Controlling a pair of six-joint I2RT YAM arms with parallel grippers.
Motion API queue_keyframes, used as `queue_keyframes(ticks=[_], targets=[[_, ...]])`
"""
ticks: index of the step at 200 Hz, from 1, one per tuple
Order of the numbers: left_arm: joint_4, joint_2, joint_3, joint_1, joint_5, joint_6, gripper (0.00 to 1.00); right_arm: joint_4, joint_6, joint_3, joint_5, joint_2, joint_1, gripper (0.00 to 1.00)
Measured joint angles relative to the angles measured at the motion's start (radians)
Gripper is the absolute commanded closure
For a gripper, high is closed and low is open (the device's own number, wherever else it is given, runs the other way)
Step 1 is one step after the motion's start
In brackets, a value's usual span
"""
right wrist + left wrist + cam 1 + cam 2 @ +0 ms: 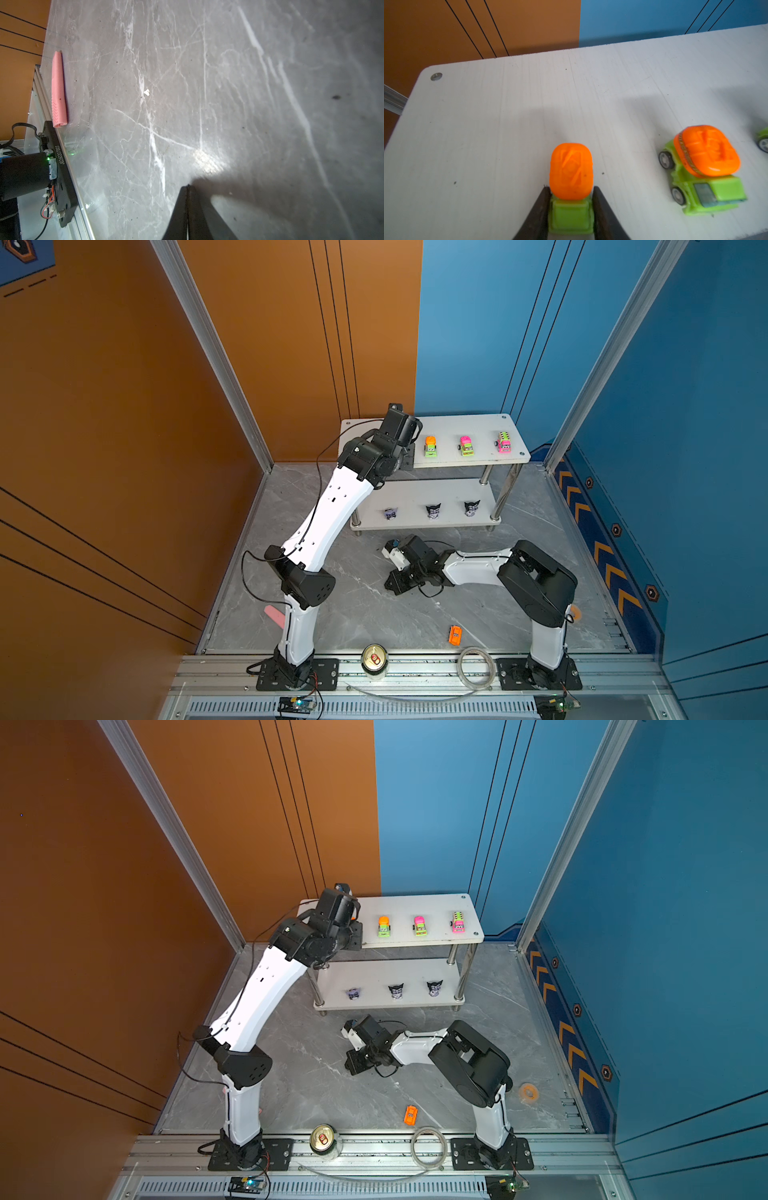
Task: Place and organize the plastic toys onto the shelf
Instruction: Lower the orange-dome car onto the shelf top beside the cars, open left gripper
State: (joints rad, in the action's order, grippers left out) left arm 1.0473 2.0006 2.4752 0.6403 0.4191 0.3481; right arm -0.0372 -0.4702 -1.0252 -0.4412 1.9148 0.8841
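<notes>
The white two-tier shelf (469,425) stands at the back. My left gripper (571,188) is over the left end of its top tier, jaws closed against the sides of a green toy car with an orange top (571,172) that rests on the board. Three more cars (431,446) (466,445) (503,442) stand in a row to its right. Three black-and-purple figurines (390,513) (433,511) (471,508) line the lower tier. An orange car (455,635) lies on the floor near the front. My right gripper (188,186) is shut and empty, low over the floor.
A gold-topped can (374,660) and a clear tape ring (476,667) sit on the front rail. A pink sleeve (59,91) lies at the floor's left edge by the left arm's base. A small orange ring (529,1092) lies at the right.
</notes>
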Motion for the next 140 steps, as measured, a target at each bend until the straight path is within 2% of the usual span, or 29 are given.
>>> queue_keyframes(ticks=[28,106,127,140], targets=[[0.0,0.0,0.0,0.0,0.002,0.001,0.74,0.0,0.0,0.0,0.0,0.0,0.0,0.93],[-0.003,-0.019,-0.031,0.016,0.042,0.005,0.74,0.0,-0.002,0.0,-0.002,0.0,0.0,0.92],[-0.002,-0.027,-0.04,0.016,0.047,0.008,0.73,0.0,-0.002,0.0,-0.002,0.0,0.001,0.92],[0.0,-0.027,-0.04,0.016,0.048,0.009,0.67,0.0,-0.002,0.0,-0.003,0.0,0.001,0.92]])
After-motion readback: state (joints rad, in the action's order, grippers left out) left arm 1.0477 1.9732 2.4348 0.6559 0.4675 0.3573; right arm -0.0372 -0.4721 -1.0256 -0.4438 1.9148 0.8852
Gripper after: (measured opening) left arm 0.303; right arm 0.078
